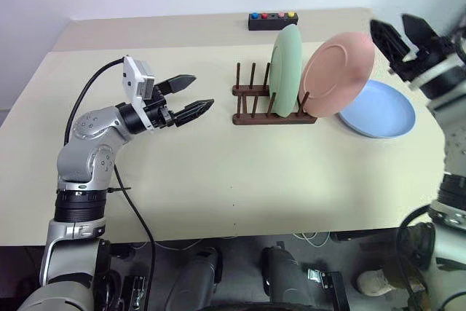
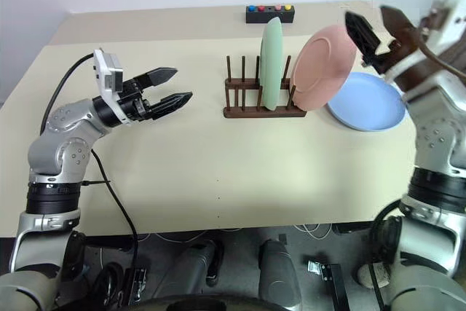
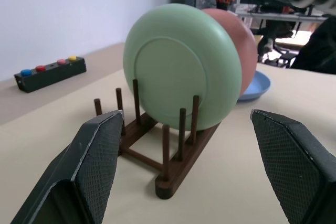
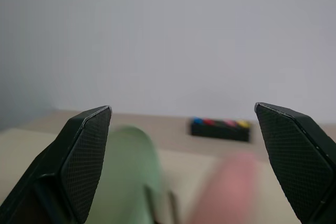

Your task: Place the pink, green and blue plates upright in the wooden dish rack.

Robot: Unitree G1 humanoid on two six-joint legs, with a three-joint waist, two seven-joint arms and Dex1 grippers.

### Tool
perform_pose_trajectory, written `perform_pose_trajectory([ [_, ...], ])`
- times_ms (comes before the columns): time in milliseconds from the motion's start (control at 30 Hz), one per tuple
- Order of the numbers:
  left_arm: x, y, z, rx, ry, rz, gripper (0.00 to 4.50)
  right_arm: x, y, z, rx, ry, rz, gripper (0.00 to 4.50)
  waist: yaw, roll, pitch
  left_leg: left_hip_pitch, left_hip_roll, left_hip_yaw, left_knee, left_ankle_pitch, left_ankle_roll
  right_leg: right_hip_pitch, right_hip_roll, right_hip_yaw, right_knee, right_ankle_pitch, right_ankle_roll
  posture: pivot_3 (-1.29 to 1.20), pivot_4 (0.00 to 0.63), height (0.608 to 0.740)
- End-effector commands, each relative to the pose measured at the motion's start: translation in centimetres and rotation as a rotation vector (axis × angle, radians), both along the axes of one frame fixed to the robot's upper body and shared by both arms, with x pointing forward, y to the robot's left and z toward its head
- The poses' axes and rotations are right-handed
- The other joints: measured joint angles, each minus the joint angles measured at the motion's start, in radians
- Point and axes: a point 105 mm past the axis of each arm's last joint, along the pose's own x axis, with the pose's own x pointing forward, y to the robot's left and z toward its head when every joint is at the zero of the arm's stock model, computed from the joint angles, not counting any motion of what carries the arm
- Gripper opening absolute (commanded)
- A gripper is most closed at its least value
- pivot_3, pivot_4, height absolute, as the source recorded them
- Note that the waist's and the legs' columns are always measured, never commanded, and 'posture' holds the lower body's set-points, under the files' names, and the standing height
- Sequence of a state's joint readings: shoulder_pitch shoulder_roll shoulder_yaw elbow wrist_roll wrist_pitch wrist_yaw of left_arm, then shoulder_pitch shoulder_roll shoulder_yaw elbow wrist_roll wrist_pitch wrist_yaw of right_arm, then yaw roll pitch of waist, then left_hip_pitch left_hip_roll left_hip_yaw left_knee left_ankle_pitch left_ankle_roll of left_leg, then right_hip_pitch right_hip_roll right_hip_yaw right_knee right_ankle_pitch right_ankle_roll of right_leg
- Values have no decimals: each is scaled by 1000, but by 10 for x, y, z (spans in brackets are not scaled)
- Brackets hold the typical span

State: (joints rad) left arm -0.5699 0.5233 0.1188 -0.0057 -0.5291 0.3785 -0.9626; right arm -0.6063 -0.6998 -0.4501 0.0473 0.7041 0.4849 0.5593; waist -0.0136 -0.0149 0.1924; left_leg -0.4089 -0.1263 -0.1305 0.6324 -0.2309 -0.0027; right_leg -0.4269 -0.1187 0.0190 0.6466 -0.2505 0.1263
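Taking the wooden dish rack (image 1: 271, 101) as the landmark: its left-hand peg slots stand bare, open from above and from the left. The green plate (image 1: 286, 71) stands upright in the middle slots, and the pink plate (image 1: 338, 73) leans at the right end, blocking that side. Just right of the rack the blue plate (image 1: 378, 110) lies flat on the bench (image 1: 218, 180), partly under the pink plate's rim. Behind the rack sits a black button box (image 1: 273, 20). In front of the rack the bench lies wide and bare. The left tool (image 1: 188, 96), jaws apart, hangs left of the rack; the right tool (image 2: 375, 27), jaws apart, hangs above its right end.
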Motion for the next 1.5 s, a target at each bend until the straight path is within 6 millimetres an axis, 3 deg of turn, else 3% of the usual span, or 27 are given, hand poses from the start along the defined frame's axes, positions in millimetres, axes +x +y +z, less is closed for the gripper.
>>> perform_pose_trajectory([
  [33,-4,0,8,36,-46,-30,4015,-22,-16,-2,-150,0,-23,4473,1,0,0,0,0,0,0,0,0,0,0,0,0,0,0,0,150,740],
  [233,-2,-1,7,63,-46,-56,4015,-34,-33,-15,-202,59,-51,4473,-3,1,0,1,1,3,0,0,0,0,1,1,0,1,-1,0,150,740],
  [400,-1,-2,7,64,-47,-65,4015,-34,-38,-60,-458,248,-63,4473,3,1,0,1,2,3,0,0,0,0,1,1,-1,1,-1,0,150,740],
  [500,-4,-4,4,76,-38,-86,4015,-30,-43,-100,-573,413,-46,4473,2,1,0,1,1,3,1,0,0,1,1,1,0,1,-1,0,150,740],
  [733,-16,-2,-1,108,4,-142,4015,-11,-42,-131,-651,539,-15,4473,-3,1,0,1,2,3,0,0,0,0,1,1,0,1,-1,0,150,740],
  [967,-32,6,-11,155,103,-208,4015,9,-44,-145,-633,595,-25,4473,0,0,0,1,2,3,1,0,0,0,1,1,0,1,-1,0,150,740],
  [1067,-37,7,-5,103,162,-242,4015,11,-45,-150,-638,617,-14,4473,2,1,0,1,2,3,0,0,0,0,1,1,0,1,-1,0,150,740],
  [1267,-50,2,3,54,205,-320,4015,13,-47,-161,-638,654,-9,4473,0,1,0,1,2,3,0,0,0,0,1,1,0,1,-1,0,150,740],
  [1433,-53,-12,0,133,119,-320,4015,13,-46,-168,-621,665,-13,4473,-2,1,0,1,2,3,0,0,0,0,1,1,0,1,-1,0,150,740],
  [1500,-56,-19,0,151,87,-330,4015,14,-50,-167,-618,667,-31,3943,-2,1,0,1,2,3,0,1,-1,0,1,1,0,1,-1,0,150,740],
])
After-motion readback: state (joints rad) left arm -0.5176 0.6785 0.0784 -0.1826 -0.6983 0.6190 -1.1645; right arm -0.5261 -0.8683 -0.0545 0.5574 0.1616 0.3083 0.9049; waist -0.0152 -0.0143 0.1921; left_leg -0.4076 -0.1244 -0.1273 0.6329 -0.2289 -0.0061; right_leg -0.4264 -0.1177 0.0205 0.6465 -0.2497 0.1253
